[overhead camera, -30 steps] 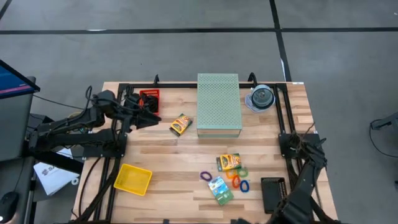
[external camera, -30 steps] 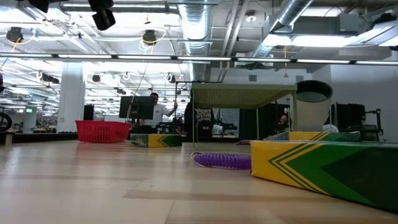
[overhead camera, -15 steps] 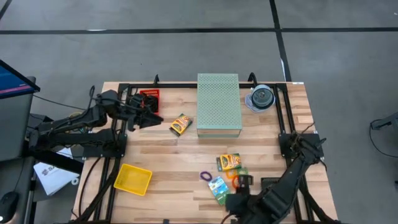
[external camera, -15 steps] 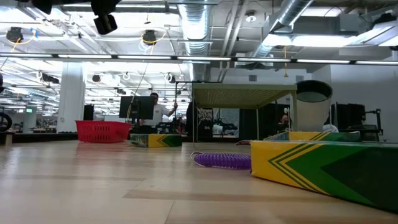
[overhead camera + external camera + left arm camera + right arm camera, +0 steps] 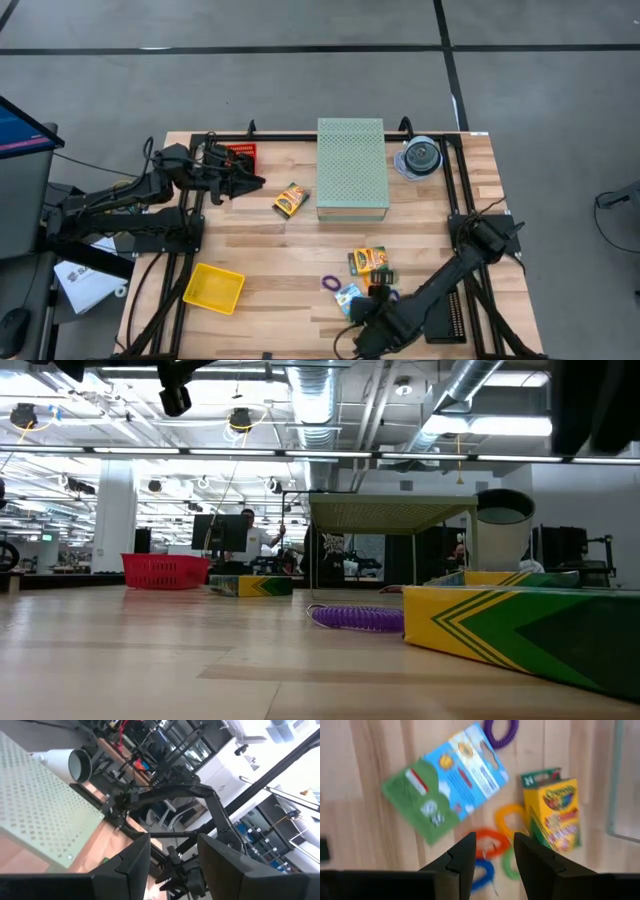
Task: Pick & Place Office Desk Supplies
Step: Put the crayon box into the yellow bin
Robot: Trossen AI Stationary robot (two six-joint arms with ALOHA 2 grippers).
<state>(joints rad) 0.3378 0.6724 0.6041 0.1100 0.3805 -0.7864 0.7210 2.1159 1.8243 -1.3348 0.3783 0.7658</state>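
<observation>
Most of the supplies lie loose on the table (image 5: 260, 255): a crayon box (image 5: 368, 260), a green-blue packet (image 5: 445, 782), a purple loop (image 5: 329, 283) and orange loops (image 5: 492, 842) near the front, another small box (image 5: 290, 200) beside the pale green box (image 5: 352, 165). The right gripper (image 5: 492, 862) hovers over that cluster, fingers apart and empty, so sorting seems barely begun. The left gripper (image 5: 245, 183) hangs parted and empty near the red basket (image 5: 240, 153).

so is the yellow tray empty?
Empty: the high view shows only bare yellow floor inside the yellow tray, and no supplies in it.
</observation>
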